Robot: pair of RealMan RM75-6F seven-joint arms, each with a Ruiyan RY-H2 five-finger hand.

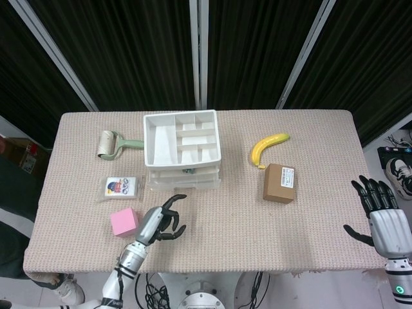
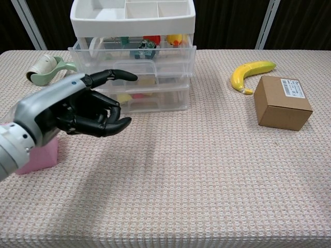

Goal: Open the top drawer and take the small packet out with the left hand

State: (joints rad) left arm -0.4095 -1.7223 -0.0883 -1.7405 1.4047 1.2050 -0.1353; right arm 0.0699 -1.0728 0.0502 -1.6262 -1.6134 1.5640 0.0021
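My left hand [image 2: 77, 111] holds nothing: fingers [image 2: 106, 124] loosely curled but apart, one finger stretched out toward the drawer unit [image 2: 133, 57], not touching it. The hand hovers in front of the unit, slightly to its left, above the table [image 1: 225, 212]. In the head view the same left hand [image 1: 158, 222] sits just in front of the unit [image 1: 182, 151], palm turned inward.

My right hand [image 1: 386, 215] is far right of the unit, off the table edge, fingers spread and upright, nothing in it.

Top drawer [image 2: 133, 51] of the unit is pulled out a bit, front edge sticking past the drawers below. Inside it I see small colorful items [image 2: 147, 44], red, yellow and teal; I cannot tell which one is the small packet. Lower drawers are closed, something yellowish shows through the clear front.

On top of the unit sits a white divided tray [image 1: 181, 136].

Left of the unit: a green lint roller [image 1: 112, 144] toward the back, a flat packet with a cartoon label [image 1: 120, 187] nearer the front. A pink block [image 1: 124, 222] lies in front-left of the unit, just beside my left hand.

Right of the unit: a banana [image 1: 267, 147], and a cardboard box [image 1: 279, 183] just in front of the banana, close but apart.
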